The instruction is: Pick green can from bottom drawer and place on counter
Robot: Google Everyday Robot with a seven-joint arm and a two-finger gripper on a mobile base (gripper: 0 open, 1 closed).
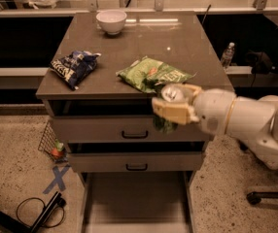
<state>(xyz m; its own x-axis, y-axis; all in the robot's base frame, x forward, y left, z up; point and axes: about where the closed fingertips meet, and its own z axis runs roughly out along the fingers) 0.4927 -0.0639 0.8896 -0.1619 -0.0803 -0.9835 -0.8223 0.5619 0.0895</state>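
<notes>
Green can (172,93) clamped in hand (174,102), at counter (144,47) front edge

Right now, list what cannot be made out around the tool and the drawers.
Camera view only.
green can: body mostly covered by the tool gripping it before the counter front edge.
bottom drawer: front end cut off by the picture's lower edge.
chip bag: near corner hidden behind the can.
</notes>
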